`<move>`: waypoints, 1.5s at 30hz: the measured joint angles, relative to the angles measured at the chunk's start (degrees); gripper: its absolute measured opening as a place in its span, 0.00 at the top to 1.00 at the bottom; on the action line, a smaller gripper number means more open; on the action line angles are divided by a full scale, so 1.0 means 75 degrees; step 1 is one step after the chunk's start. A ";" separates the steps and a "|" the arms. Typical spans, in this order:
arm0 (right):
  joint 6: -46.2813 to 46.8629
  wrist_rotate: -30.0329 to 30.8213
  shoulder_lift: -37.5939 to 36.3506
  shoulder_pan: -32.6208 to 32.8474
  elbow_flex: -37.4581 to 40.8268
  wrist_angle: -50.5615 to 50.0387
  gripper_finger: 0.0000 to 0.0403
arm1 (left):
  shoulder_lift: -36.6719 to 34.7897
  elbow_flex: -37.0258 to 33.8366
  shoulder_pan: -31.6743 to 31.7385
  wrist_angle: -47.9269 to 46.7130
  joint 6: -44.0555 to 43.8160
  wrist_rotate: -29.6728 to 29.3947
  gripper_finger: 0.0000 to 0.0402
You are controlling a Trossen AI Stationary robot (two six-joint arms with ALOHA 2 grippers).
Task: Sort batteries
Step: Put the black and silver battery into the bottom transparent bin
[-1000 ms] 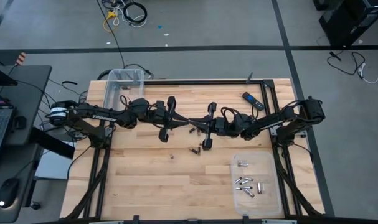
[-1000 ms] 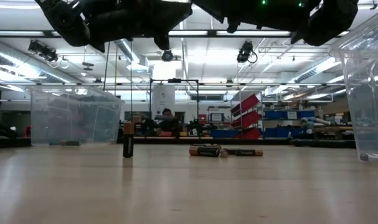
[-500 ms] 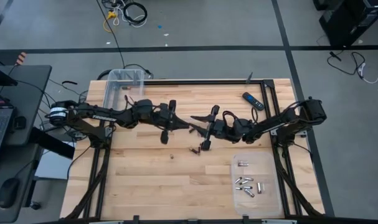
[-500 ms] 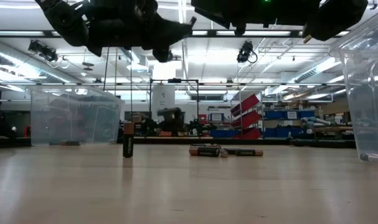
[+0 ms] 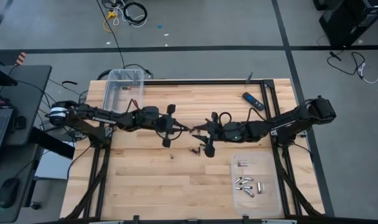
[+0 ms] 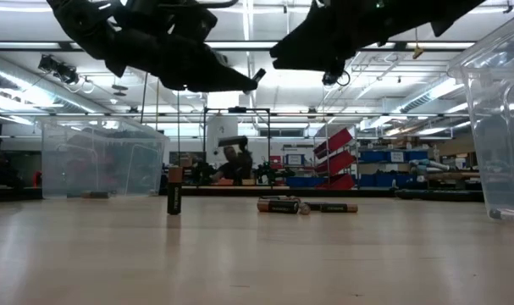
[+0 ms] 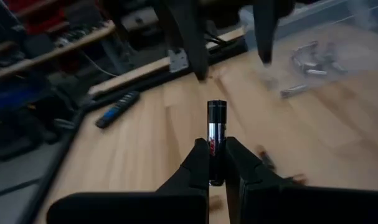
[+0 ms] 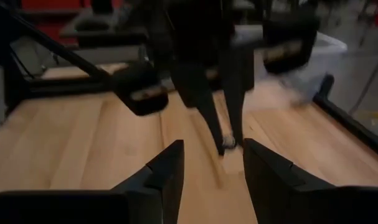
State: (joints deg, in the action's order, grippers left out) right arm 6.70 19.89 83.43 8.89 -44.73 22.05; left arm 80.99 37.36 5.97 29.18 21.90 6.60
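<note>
Left gripper [image 7: 217,163] at bottom centre clamps a dark battery [image 7: 217,140] upright; remote [image 7: 117,109] left of centre on the table [image 7: 145,149]; silvery batteries [image 7: 310,59] upper right.

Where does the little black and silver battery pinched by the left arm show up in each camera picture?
High view: black and silver battery at the left gripper tip, table centre.
Low view: side-on and slanted at top centre.
Left wrist view: centre, between fingers.
Right wrist view: cannot tell.
Shared landmark: black-and-blue remote, also in the left wrist view.

batteries [image 5: 248,185] in tray [image 5: 271,198], remote [image 5: 253,100] behind, bin [image 5: 124,77] far left
</note>
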 joint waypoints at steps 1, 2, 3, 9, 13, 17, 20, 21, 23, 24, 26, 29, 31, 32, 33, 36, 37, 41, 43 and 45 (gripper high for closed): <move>0.0054 0.0032 0.0051 -0.0001 -0.0024 -0.0040 0.63 | 0.0000 0.0000 -0.0058 0.0050 0.0065 -0.0098 0.98; 0.0065 0.0049 0.0094 -0.0007 -0.0035 -0.0032 0.63 | 0.0000 0.0000 -0.0093 0.0109 0.0132 -0.0150 0.98; 0.0059 0.0053 0.0107 -0.0010 -0.0032 -0.0079 0.62 | 0.0000 0.0000 -0.0145 0.0164 0.0217 -0.0165 0.98; -0.0083 0.0056 0.0107 -0.0013 -0.0029 0.0158 0.62 | 0.0000 0.0000 -0.0302 0.0512 0.0308 -0.0359 0.98; -0.0220 0.0065 0.0107 -0.0039 -0.0032 0.0332 0.62 | 0.0000 0.0000 -0.0436 0.0919 0.0311 -0.0326 0.98; -0.0461 0.0085 0.0107 -0.0065 -0.0032 0.0578 0.62 | 0.0000 0.0000 -0.0466 0.1021 0.0298 -0.0337 0.98; -0.0680 0.0085 0.0110 -0.0074 -0.0029 0.0733 0.62 | 0.0000 0.0000 -0.0471 0.0996 0.0276 -0.0337 0.98; -0.0780 0.0085 0.0108 -0.0074 -0.0029 0.0823 0.62 | 0.0000 0.0000 -0.0471 0.0998 0.0273 -0.0342 0.98; -0.1003 0.0085 0.0107 -0.0074 -0.0029 0.0866 0.62 | 0.0000 0.0000 -0.0471 0.1006 0.0267 -0.0353 0.98; -0.1162 0.0085 0.0107 -0.0074 -0.0029 0.0861 0.62 | 0.0000 0.0000 -0.0471 0.1025 0.0267 -0.0357 0.98; -0.1391 0.0085 0.0107 -0.0077 -0.0029 0.0880 0.63 | 0.0000 0.0000 -0.0471 0.1078 0.0262 -0.0361 0.98; -0.1491 0.0085 0.0107 -0.0118 -0.0029 0.0877 0.63 | 0.0000 0.0000 -0.0471 0.1273 0.0253 -0.0381 0.98; -0.1606 0.0085 0.0107 -0.0122 -0.0029 0.0896 0.63 | 0.0000 0.0000 -0.0471 0.1398 0.0255 -0.0390 0.98; -0.1701 0.0085 0.0107 -0.0124 -0.0029 0.0932 0.63 | 0.0000 0.0000 -0.0471 0.1398 0.0255 -0.0392 0.98; -0.1771 0.0085 0.0107 -0.0123 -0.0029 0.0986 0.63 | 0.0000 0.0000 -0.0471 0.1395 0.0255 -0.0392 0.98; -0.1991 0.0085 0.0107 -0.0121 -0.0029 0.1239 0.63 | 0.0000 0.0000 -0.0463 0.1364 0.0255 -0.0477 0.98; -0.2077 0.0082 0.0107 -0.0121 -0.0029 0.1288 0.63 | 0.0000 0.0000 -0.0463 0.1368 0.0255 -0.0519 0.98; -0.2255 0.0085 0.0107 -0.0121 -0.0029 0.1319 0.64 | 0.0000 0.0000 -0.0463 0.1469 0.0253 -0.0529 0.98; -0.2264 0.0082 0.0107 -0.0121 -0.0029 0.1331 0.66 | 0.0000 0.0000 -0.0463 0.1537 0.0253 -0.0526 0.98; -0.2294 0.0083 0.0107 -0.0121 -0.0029 0.1320 0.69 | 0.0000 0.0000 -0.0463 0.1578 0.0253 -0.0526 0.98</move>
State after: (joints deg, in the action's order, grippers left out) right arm -10.51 20.52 84.23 7.99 -44.95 31.95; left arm 80.99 37.36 2.50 41.01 23.80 2.66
